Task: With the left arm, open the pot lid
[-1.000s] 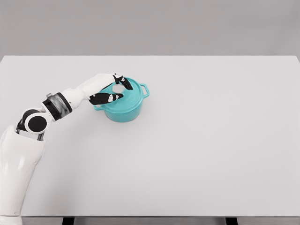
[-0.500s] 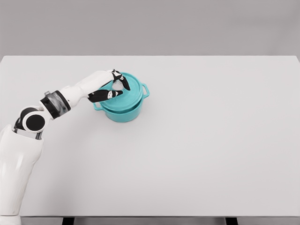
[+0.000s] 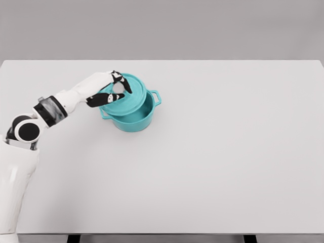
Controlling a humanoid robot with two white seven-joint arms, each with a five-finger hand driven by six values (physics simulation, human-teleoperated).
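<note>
A teal pot (image 3: 133, 119) with two side handles stands on the white table (image 3: 217, 152), left of the middle. Its teal lid (image 3: 129, 98) is lifted off the rim and shifted up and to the left, tilted, so the pot's right inner wall shows. My left hand (image 3: 114, 91) is shut on the lid's pale knob, black fingertips pinching it from both sides. The left arm reaches in from the lower left. The right arm does not show.
The table's far edge runs along the top of the picture under a grey wall. Its front edge lies at the bottom, with dark legs below.
The lid has risen off the pot and moved up and left with my left hand; the pot has stayed in place and its inside now shows on the right.
</note>
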